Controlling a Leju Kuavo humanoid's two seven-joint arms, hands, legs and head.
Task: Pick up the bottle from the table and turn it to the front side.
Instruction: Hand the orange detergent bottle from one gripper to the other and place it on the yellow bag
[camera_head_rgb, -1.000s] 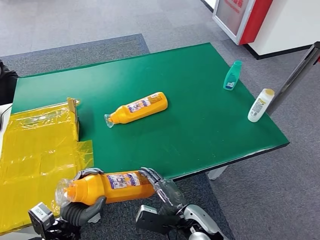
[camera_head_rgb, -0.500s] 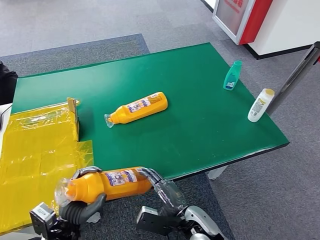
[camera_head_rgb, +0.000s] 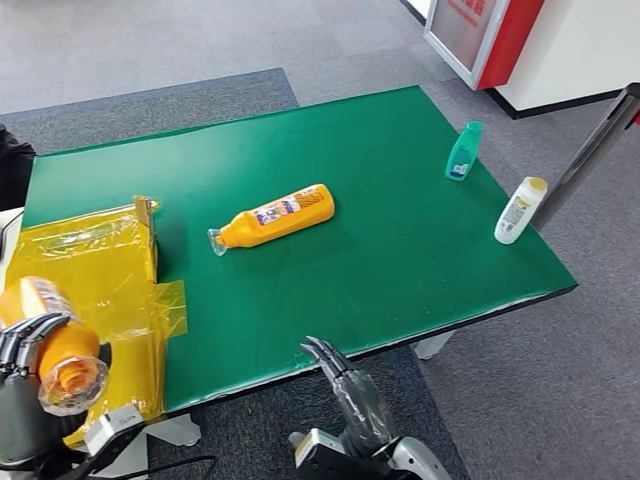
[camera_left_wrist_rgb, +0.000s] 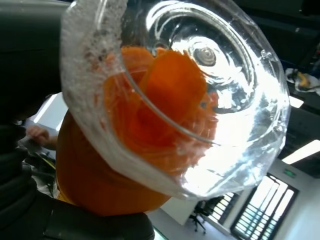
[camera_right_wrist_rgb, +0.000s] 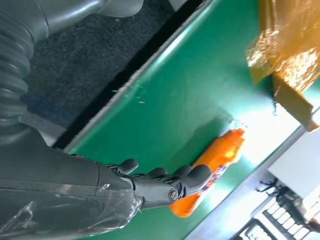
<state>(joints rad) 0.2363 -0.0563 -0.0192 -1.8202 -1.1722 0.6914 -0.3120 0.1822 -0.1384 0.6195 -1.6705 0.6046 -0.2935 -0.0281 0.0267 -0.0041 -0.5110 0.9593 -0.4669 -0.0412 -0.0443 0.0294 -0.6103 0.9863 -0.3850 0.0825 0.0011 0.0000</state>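
— So where is the bottle (camera_head_rgb: 56, 345)?
— Gripped in the left hand (camera_head_rgb: 26, 345), off the table's (camera_head_rgb: 392, 250) near left corner, over the yellow bag (camera_head_rgb: 90, 270). Its long axis runs toward the head camera, clear cap (camera_left_wrist_rgb: 226, 100) first.
— And the right hand (camera_head_rgb: 343, 375)?
— Empty, fingers (camera_right_wrist_rgb: 177, 177) apart, just off the table's near edge. A second orange bottle (camera_head_rgb: 273, 216) lies flat mid-table.

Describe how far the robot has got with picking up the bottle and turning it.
Done: one orange bottle is off the table, gripped in the left hand. In hand: its clear cap faces the camera; the right hand holds nothing. Left: whether its front faces outward cannot be judged.
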